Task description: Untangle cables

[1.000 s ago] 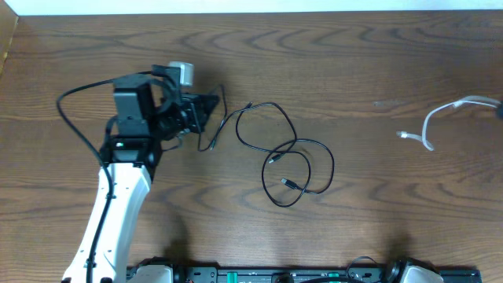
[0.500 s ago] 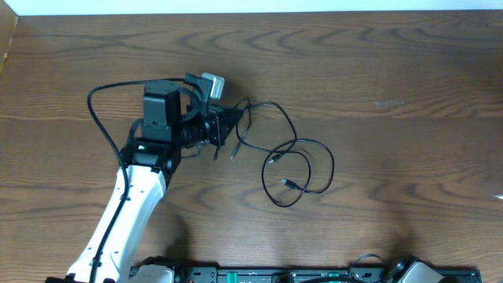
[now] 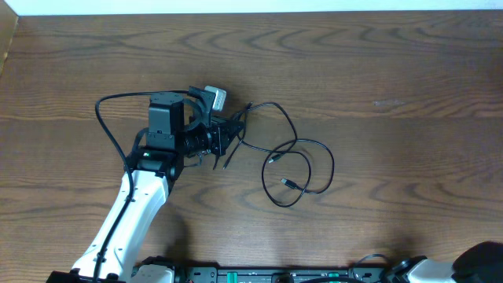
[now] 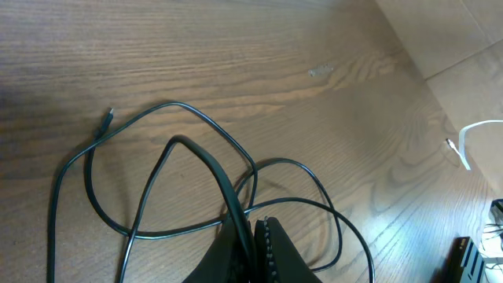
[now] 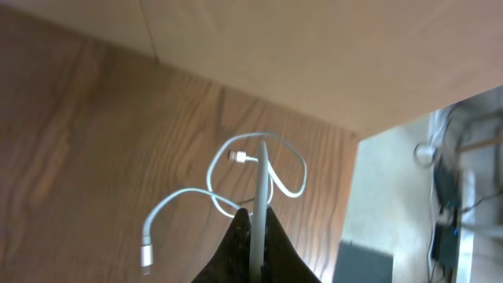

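With left gripper (image 4: 253, 236) clamped on black cable (image 4: 212, 125), right gripper (image 5: 255, 224) on white cable (image 5: 260, 173), judges both limp, light; grips best near plugs

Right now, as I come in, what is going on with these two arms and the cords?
The two cables are already apart. The left gripper is shut on the black cable near one end, and the rest of that cable lies in loose loops on the table. The right gripper is shut on the white cable and holds it well away, outside the overhead view, with its loops hanging free.
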`<state>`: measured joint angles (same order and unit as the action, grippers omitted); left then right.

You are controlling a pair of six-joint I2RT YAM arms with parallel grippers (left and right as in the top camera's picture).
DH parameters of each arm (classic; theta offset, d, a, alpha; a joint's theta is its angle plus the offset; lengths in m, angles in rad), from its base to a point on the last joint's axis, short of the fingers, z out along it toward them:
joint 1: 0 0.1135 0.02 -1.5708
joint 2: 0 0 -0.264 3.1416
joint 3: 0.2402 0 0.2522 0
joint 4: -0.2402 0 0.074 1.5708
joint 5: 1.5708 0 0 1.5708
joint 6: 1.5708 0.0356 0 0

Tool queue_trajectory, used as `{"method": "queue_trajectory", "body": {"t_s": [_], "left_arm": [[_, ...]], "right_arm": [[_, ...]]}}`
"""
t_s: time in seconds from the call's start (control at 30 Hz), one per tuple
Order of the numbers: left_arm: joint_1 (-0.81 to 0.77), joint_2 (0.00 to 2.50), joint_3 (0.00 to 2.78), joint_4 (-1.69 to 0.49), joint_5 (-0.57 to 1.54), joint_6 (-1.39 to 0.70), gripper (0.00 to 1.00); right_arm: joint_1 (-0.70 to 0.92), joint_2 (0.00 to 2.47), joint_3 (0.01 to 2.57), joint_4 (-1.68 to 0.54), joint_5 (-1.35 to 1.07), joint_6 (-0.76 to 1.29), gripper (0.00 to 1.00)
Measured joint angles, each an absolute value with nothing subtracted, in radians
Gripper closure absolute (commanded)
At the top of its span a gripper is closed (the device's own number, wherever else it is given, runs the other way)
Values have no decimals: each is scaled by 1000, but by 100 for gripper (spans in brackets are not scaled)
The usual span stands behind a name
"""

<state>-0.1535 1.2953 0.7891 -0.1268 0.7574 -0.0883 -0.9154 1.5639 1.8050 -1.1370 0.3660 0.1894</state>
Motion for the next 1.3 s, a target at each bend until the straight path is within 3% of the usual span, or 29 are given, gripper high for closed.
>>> {"method": "queue_trajectory", "body": {"t_s": [0.27, 0.7, 1.3], "left_arm": [[-154, 1295, 789, -120, 758, -88, 91], [-213, 1295, 789, -74, 784, -81, 88], [-245, 1295, 789, -70, 779, -81, 87]], "right_arm": [[-1021, 1695, 1769, -1135, 266, 220, 99], [-1103, 1696, 1306, -790, 175, 253, 99], [-1103, 1701, 1286, -695, 183, 256, 99]]}}
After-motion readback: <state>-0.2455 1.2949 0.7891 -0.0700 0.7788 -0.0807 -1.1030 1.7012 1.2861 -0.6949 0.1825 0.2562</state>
